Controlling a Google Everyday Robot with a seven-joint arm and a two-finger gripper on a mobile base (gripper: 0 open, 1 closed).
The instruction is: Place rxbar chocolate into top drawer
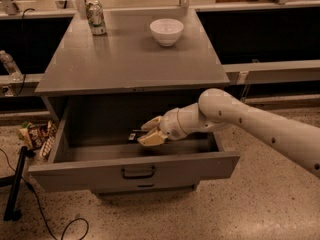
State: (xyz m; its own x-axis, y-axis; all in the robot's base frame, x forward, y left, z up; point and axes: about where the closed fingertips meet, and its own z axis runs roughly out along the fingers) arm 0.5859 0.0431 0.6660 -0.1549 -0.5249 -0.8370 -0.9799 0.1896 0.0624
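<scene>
The top drawer (90, 170) is pulled wide open beneath the grey surface (130, 66). The gripper (145, 132) is reached into it from the right, near the middle of the drawer floor. The rxbar (133, 135) is seen as a small dark shape just at the gripper's tip, low inside the drawer; whether the jaws are clenched on it or released cannot be told. A white bowl (166, 31) and a can (95, 18) are set along the surface's far edge.

claw (146, 132) in top drawer (75, 172) | access: open from above | obstacle: cabinet top (130, 64) overhanging rear
</scene>
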